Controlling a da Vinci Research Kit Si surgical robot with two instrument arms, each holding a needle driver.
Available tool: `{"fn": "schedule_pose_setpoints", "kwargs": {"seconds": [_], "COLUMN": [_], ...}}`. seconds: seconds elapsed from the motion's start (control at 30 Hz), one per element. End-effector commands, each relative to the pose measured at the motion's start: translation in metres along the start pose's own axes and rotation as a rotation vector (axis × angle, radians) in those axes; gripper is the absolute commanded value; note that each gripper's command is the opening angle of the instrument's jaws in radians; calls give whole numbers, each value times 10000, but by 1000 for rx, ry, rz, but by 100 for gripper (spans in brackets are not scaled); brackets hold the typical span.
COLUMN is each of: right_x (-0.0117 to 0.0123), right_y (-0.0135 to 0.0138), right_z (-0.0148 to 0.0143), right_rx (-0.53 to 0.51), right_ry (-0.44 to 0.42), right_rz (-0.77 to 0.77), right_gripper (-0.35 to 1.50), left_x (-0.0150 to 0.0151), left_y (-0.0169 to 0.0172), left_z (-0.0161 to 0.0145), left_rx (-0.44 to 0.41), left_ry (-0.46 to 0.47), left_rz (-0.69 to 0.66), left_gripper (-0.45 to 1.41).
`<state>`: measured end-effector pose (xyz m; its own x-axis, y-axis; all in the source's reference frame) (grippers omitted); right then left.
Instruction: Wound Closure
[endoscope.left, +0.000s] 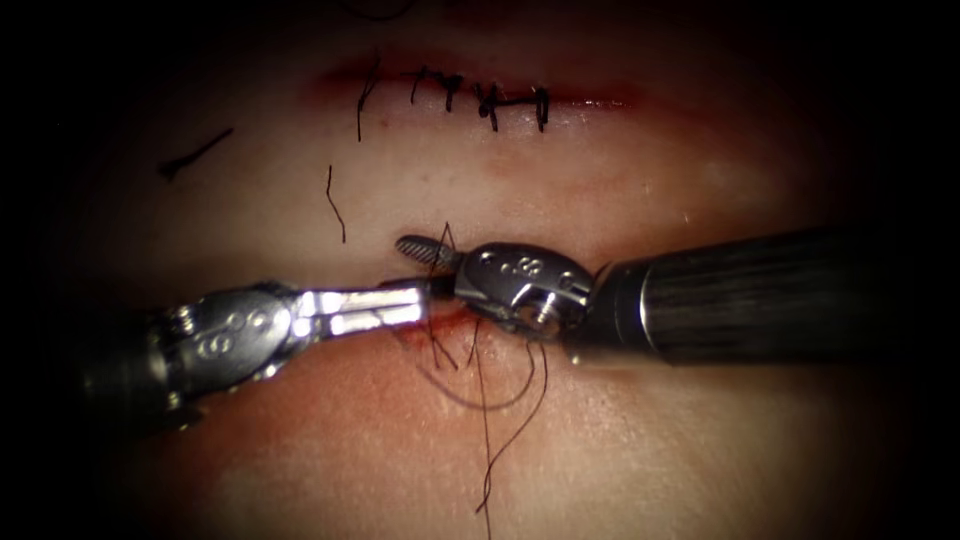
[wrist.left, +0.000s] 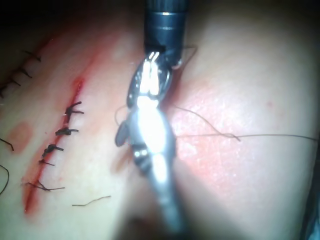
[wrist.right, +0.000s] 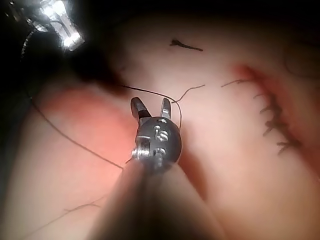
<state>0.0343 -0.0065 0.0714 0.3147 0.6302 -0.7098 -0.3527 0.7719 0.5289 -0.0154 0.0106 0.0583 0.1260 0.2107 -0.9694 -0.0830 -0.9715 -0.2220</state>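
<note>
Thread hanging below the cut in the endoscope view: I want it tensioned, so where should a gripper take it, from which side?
Probably the thread on its straight lower run, clear of the loops, approached from the right: it lies near vertical, so jaws would cross it. The right gripper is open, holding nothing; the left gripper, unclear.

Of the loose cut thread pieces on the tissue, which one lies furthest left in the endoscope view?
The short dark cut end of thread, lying slanted, far left of the stitched cut; the other piece lies nearer the stitches.
</note>
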Motion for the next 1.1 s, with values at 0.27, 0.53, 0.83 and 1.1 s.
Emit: {"fn": "schedule_pose_setpoints", "kwargs": {"seconds": [0.27,0.53,0.83,1.1], "right_x": [13,14,3,-11], "right_y": [1,15,16,12], "right_z": [1,-14,-34,-47], "right_rx": [19,235,531,706], "right_ry": [71,135,142,128], "right_rz": [10,88,108,61], "right_gripper": [37,36,36,22], "left_x": [-58,-121,-169,-175], "left_y": [30,11,-10,-15], "left_z": [15,-5,-33,-39], "left_rx": [-3,-11,22,24], "left_ry": [20,14,-5,-4], "left_rz": [-48,-85,-111,-120], "left_gripper": [-45,-45,-45,-45]}}
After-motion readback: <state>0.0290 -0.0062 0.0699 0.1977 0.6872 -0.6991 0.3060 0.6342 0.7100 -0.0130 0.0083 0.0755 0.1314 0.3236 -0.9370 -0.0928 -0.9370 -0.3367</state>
